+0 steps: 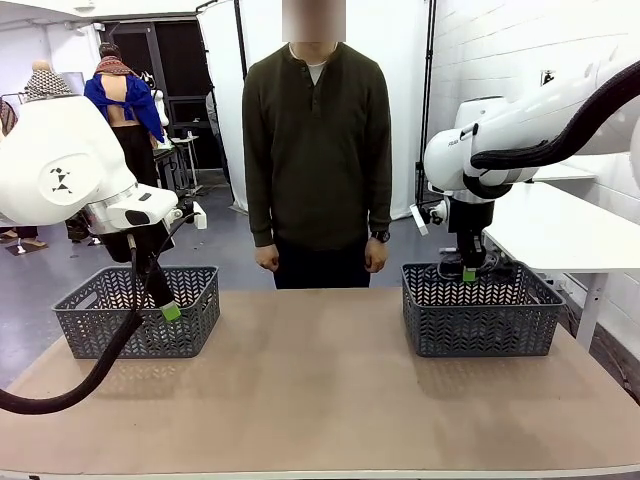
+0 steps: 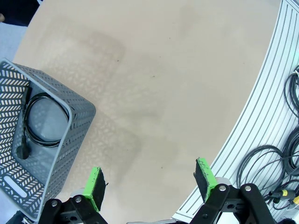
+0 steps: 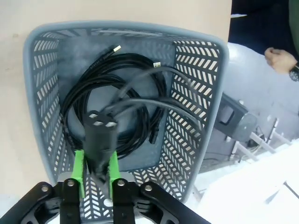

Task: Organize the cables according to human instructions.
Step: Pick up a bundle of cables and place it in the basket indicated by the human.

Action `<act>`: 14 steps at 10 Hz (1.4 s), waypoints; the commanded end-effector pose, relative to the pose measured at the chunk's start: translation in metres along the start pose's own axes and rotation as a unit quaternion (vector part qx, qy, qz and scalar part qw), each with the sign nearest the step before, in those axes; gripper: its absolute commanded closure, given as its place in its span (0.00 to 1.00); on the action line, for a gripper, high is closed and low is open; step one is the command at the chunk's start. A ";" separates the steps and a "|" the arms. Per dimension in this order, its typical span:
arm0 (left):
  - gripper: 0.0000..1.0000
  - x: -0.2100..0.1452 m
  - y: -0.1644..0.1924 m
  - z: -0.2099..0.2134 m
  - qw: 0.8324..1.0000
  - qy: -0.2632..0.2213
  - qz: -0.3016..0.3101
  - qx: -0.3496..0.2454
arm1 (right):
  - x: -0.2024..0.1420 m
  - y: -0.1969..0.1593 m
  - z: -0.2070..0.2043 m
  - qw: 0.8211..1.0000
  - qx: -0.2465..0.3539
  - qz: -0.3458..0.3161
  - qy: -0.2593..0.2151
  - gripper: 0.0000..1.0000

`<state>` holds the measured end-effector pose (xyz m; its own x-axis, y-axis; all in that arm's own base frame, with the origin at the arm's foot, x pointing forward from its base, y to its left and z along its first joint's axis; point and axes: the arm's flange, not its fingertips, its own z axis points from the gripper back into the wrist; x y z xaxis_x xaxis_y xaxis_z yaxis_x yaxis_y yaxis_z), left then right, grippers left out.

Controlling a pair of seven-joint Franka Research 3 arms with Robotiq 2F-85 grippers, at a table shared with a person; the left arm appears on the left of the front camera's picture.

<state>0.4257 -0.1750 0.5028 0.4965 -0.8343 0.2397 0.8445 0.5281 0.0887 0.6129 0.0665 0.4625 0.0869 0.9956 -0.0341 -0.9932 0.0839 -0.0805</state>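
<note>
Tan table (image 1: 320, 390): two grey baskets (image 1: 140, 310) (image 1: 482, 308), well apart.

Lighting's bright and even, looks like overhead room light. Soft faint shadows on the tabletop (image 2: 163, 70) in the left wrist view, no real glare. Both wrist views bend hard at the edges. In the right wrist view the plug (image 3: 100, 135) is blurry up close.

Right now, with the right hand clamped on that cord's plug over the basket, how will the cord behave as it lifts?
The cord will probably trail limp, since its strands sag from the right hand. It may snag the coils underneath. The blocky plug looks rigid, likely holding steady.
</note>
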 end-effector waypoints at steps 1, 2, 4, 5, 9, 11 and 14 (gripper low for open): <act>0.00 0.000 -0.001 0.002 1.000 0.002 0.000 -0.001 | -0.002 -0.010 -0.002 1.000 0.003 0.013 -0.016 0.30; 0.00 0.000 -0.001 0.002 1.000 0.002 0.000 -0.001 | -0.001 -0.010 -0.002 1.000 0.007 0.012 -0.020 0.11; 0.00 0.000 -0.001 0.002 1.000 0.002 0.000 -0.001 | 0.000 -0.010 0.002 1.000 0.007 0.007 -0.020 0.00; 0.00 0.000 -0.001 0.002 1.000 0.002 0.000 -0.001 | 0.000 -0.010 0.004 1.000 0.007 0.003 -0.019 0.00; 0.00 0.000 -0.001 0.002 1.000 0.002 0.000 -0.001 | 0.002 -0.010 0.008 1.000 0.017 0.001 -0.016 0.00; 0.00 0.000 -0.001 0.002 1.000 0.002 0.000 -0.001 | 0.003 -0.009 0.007 0.999 0.022 -0.021 -0.017 0.00; 0.00 0.000 -0.001 0.002 1.000 0.002 0.000 -0.001 | 0.001 -0.006 0.007 1.000 0.009 -0.003 0.000 0.00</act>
<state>0.4257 -0.1750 0.5028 0.4965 -0.8343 0.2397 0.8445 0.5281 0.0887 0.6178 0.0675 0.4697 0.0964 0.9948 -0.0343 -0.9939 0.0944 -0.0570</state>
